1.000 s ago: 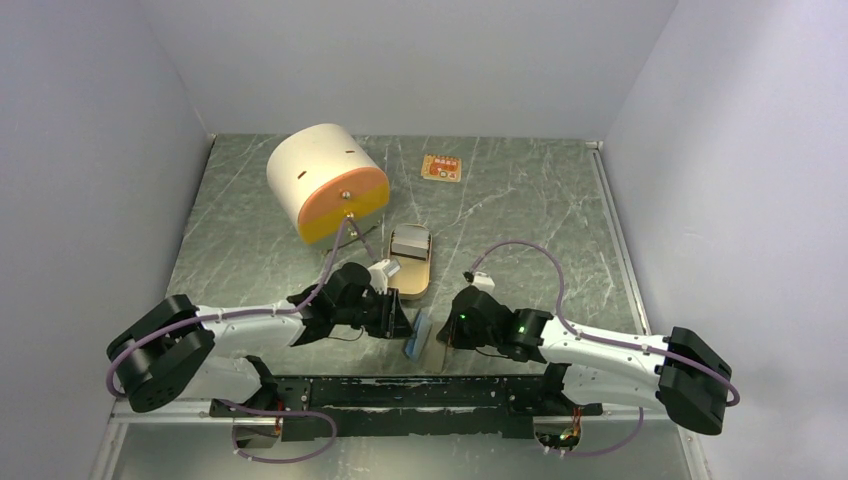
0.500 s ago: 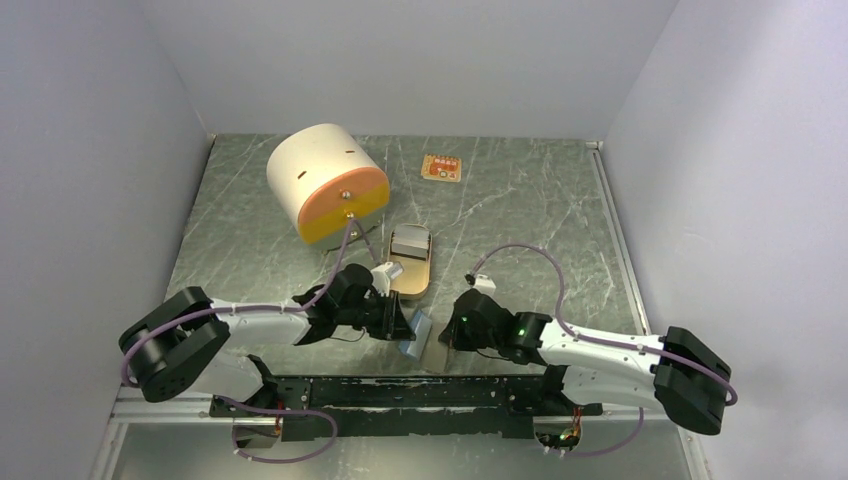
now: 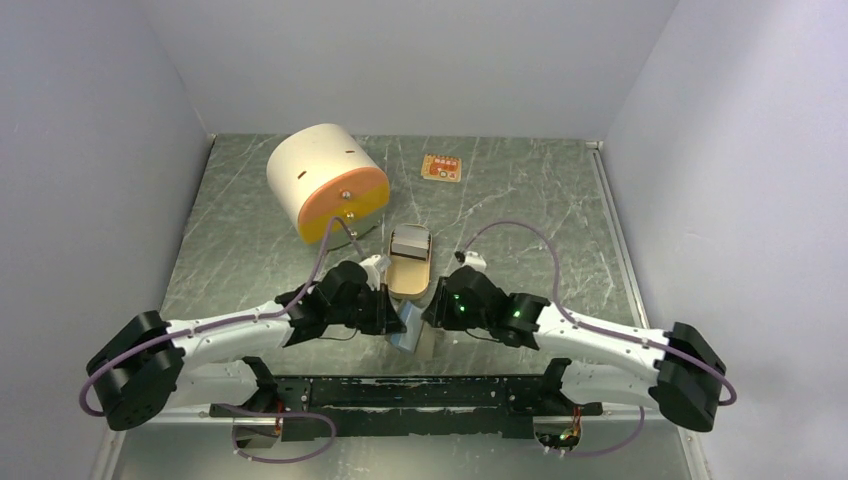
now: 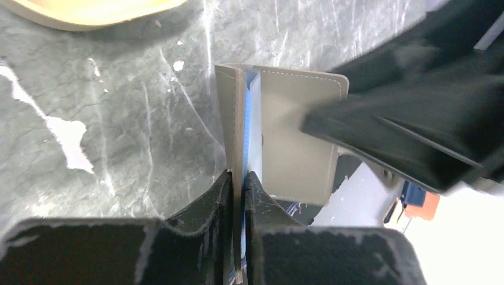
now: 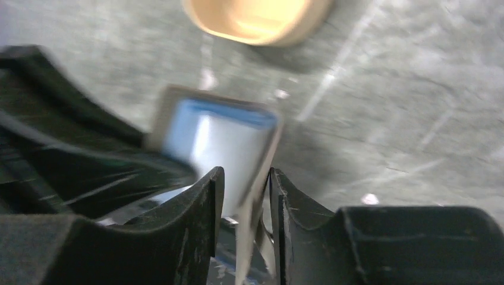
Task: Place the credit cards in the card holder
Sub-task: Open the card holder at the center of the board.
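- Left gripper [image 4: 237, 181] pinches one holder [image 4: 285, 130] leaf shut; right gripper [image 5: 246, 181] stands partly open around the other.
- Blue card [image 5: 211, 133] is inside; gold card [image 3: 441, 167] is not yet.

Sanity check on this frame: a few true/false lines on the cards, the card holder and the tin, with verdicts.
1. The left pincer is shut on one leaf of the card holder. True.
2. The orange card is inside the card holder. False: it lies on the table at the far side, well away from the holder.
3. A blue card sits between the holder's leaves. True.
4. The right pincer is gripping the tan tin. False: the tin sits on the table, and the right pincer is at the card holder's other leaf.
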Robot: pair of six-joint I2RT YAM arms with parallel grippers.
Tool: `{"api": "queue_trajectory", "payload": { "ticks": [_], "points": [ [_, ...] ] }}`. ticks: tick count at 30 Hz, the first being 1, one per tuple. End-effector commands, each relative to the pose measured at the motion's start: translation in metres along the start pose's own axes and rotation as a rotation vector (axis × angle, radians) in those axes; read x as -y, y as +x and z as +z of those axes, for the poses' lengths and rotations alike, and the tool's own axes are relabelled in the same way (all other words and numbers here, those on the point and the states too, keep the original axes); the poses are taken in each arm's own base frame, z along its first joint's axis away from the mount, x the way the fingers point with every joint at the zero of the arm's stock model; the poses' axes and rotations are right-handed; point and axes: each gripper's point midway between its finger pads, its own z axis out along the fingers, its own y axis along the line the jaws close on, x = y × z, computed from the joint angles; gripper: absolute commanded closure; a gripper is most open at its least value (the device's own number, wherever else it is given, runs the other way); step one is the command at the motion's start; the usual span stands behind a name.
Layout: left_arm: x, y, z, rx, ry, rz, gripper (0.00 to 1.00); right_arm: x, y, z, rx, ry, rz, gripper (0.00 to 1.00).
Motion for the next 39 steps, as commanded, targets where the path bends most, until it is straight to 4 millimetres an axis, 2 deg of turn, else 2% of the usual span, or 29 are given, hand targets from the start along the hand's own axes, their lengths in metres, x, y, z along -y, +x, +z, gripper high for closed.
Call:
{"api": "queue_trajectory", "payload": {
  "ticks": [1,5,11,16,19,22,28,34,39],
  "points": [
    [-0.009,-0.014,-0.013,0.044,-0.175,-0.048,0.91,-0.035,-0.021,-0.030,0.029,-0.114,0.027,0.61],
    [-0.018,-0.015,-0.017,0.036,-0.273,-0.076,0.91,-0.060,-0.029,-0.042,0.040,-0.190,0.040,0.59],
    [-0.022,-0.015,-0.022,0.032,-0.343,-0.092,0.91,-0.093,-0.024,-0.043,0.056,-0.297,0.024,0.58],
    [-0.011,-0.014,-0.020,0.037,-0.276,-0.105,0.89,-0.081,-0.004,-0.011,0.007,-0.251,0.007,0.59],
    [-0.004,-0.010,-0.020,0.037,-0.212,-0.123,0.83,-0.062,0.010,0.007,-0.017,-0.193,-0.003,0.59],
    [0.000,-0.008,-0.022,0.057,-0.163,-0.135,0.78,-0.040,0.015,0.019,-0.005,-0.128,-0.012,0.62],
    [0.003,-0.006,-0.021,0.067,-0.108,-0.126,0.74,-0.021,0.024,0.030,-0.015,-0.086,-0.026,0.70],
    [-0.001,-0.002,-0.018,0.049,-0.110,-0.116,0.77,-0.011,0.031,0.039,-0.036,-0.060,-0.033,0.73],
    [-0.006,-0.002,-0.021,0.063,-0.127,-0.119,0.71,-0.001,0.032,0.043,-0.036,-0.035,-0.038,0.74]
  ]
}}
